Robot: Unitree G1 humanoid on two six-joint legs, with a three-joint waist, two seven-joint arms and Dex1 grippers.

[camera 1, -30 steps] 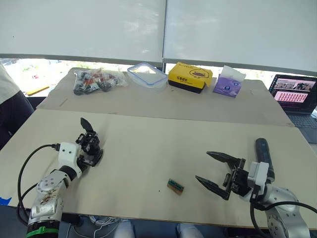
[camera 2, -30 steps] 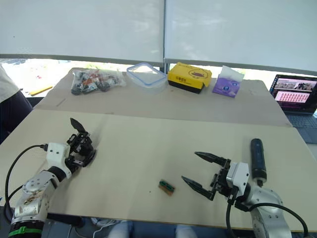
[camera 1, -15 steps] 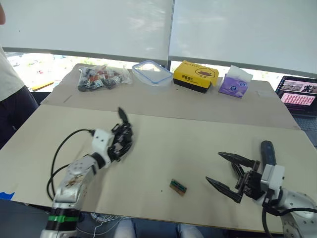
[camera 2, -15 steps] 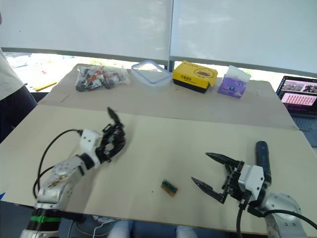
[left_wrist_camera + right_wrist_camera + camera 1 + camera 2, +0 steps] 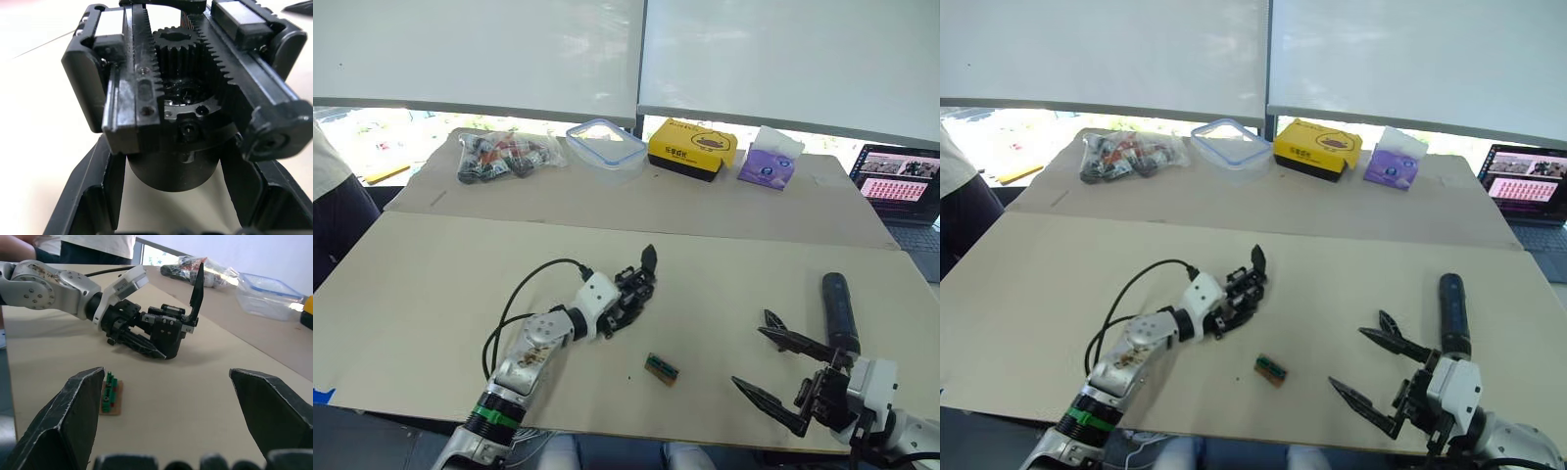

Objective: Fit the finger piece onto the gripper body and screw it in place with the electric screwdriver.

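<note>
The left pincer (image 5: 625, 305) is clamped around the gripper body (image 5: 168, 333), which rests on the tabletop (image 5: 431, 284) near the middle with its one pointed finger standing up. Just in front of it, slightly to the right, lies a small green-and-brown block (image 5: 660, 368). Farther right, the right pincer (image 5: 785, 377) hangs spread wide and empty, with the electric screwdriver (image 5: 838, 311) lying just beyond it.
</note>
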